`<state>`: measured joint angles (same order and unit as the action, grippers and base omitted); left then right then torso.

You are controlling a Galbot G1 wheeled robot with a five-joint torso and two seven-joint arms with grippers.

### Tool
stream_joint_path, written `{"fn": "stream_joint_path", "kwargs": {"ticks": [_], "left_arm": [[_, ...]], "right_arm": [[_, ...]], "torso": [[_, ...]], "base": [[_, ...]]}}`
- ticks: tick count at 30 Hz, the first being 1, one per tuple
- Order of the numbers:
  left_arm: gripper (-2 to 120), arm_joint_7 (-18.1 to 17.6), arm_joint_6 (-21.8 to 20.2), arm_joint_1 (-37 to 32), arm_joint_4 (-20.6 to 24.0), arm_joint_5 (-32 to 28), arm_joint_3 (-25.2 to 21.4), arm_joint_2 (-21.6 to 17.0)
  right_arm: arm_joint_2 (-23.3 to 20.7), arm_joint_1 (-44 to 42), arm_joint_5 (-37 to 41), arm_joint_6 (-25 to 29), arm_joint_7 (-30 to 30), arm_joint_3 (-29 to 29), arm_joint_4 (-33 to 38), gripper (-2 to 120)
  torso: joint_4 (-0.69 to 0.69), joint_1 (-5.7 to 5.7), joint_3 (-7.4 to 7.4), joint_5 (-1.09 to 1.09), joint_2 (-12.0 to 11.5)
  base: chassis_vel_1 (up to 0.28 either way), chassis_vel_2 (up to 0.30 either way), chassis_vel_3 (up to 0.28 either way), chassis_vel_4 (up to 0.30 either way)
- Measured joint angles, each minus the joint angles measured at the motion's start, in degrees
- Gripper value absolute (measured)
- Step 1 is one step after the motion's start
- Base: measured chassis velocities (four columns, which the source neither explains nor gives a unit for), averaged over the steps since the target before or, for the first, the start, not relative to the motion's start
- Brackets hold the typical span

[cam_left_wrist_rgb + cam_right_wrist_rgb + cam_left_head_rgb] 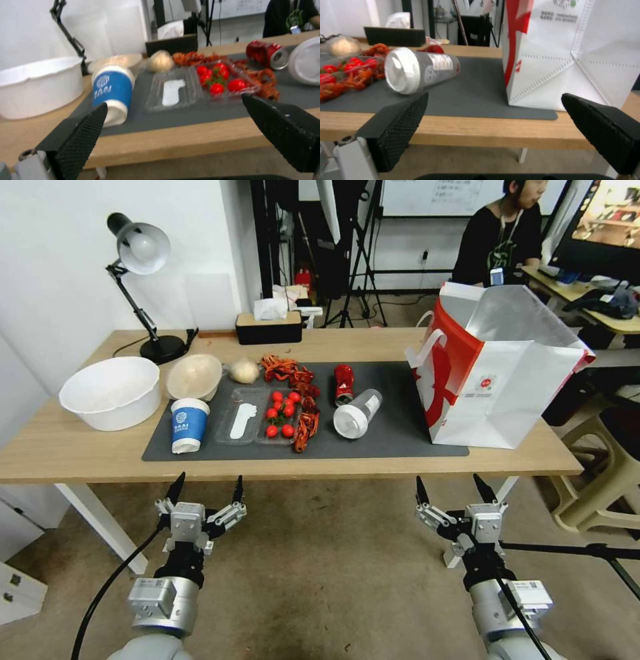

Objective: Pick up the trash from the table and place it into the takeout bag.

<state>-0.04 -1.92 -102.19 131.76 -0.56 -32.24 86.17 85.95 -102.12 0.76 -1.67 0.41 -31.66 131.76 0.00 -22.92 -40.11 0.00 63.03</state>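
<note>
Two grippers, the left gripper (208, 485) and right gripper (452, 485), are held spread and empty at the lower frame, below the table (67, 447). Mid-frame, a blue cup (188, 425), red can (344, 383) and clear cup (358, 413) are laid on the mat (393, 437); the bag (497, 367) is stood upright at right.

In the left wrist view, the blue cup (111, 91) is seen centre-left.

In the right wrist view, the clear cup (420, 70) is seen tipped over at left, the bag (573, 52) at right.
</note>
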Motion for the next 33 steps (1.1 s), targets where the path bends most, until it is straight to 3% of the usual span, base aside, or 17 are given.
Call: {"fn": "stream_joint_path", "kwargs": {"ticks": [3,4,7,9,13,25,33], "left_arm": [[100,-0.52,-6.92,3.45,-0.02,-2.03,-2.79,0.89],[100,-0.52,-6.92,3.45,-0.02,-2.03,-2.79,0.89],[100,-1.02,-13.19,6.62,-0.12,-4.06,-5.51,1.7],[100,-1.29,-13.81,7.38,-0.3,-4.7,-6.68,1.65],[100,-1.35,-12.83,7.75,-0.94,-5.28,-7.68,1.38],[100,-1.13,-10.65,7.49,-1.58,-5.03,-7.77,1.34],[100,-0.99,-9.73,7.32,-1.82,-4.31,-7.83,1.78]], "right_arm": [[0.0,3.78,2.79,-6.63,1.66,-1.44,0.05,100],[0.0,3.78,2.79,-6.63,1.66,-1.44,0.05,100],[0.01,7.34,5.47,-13.02,3.24,-2.77,0.2,100],[0.02,8.45,6.3,-15.03,3.73,-3.19,0.27,100],[-1.58,10.91,10.18,-17.44,6.14,-2.09,0.26,100],[-4.44,13.56,12.84,-13.83,8.96,4.47,-1.3,100],[-8.13,20.09,19.28,-13.61,10.46,9.41,-4.54,100]], "torso": [[0.0,0.0,-0.01,0.0,0.0],[0.0,0.0,-0.01,0.0,0.0],[0.0,0.0,-0.01,-0.01,0.0],[0.0,0.0,-0.01,0.0,0.0],[0.03,-0.01,-0.01,-0.02,0.0],[0.0,0.0,0.0,-0.01,0.0],[0.0,0.0,0.0,-0.01,0.0]], "base": [[0.0,0.0,0.0,0.0],[0.0,0.0,0.0,0.0],[0.0,0.0,0.0,0.0],[0.0,0.0,0.0,0.0],[0.0,0.0,0.0,0.0],[0.0,0.0,0.0,0.0],[0.0,0.0,0.0,0.0]]}}
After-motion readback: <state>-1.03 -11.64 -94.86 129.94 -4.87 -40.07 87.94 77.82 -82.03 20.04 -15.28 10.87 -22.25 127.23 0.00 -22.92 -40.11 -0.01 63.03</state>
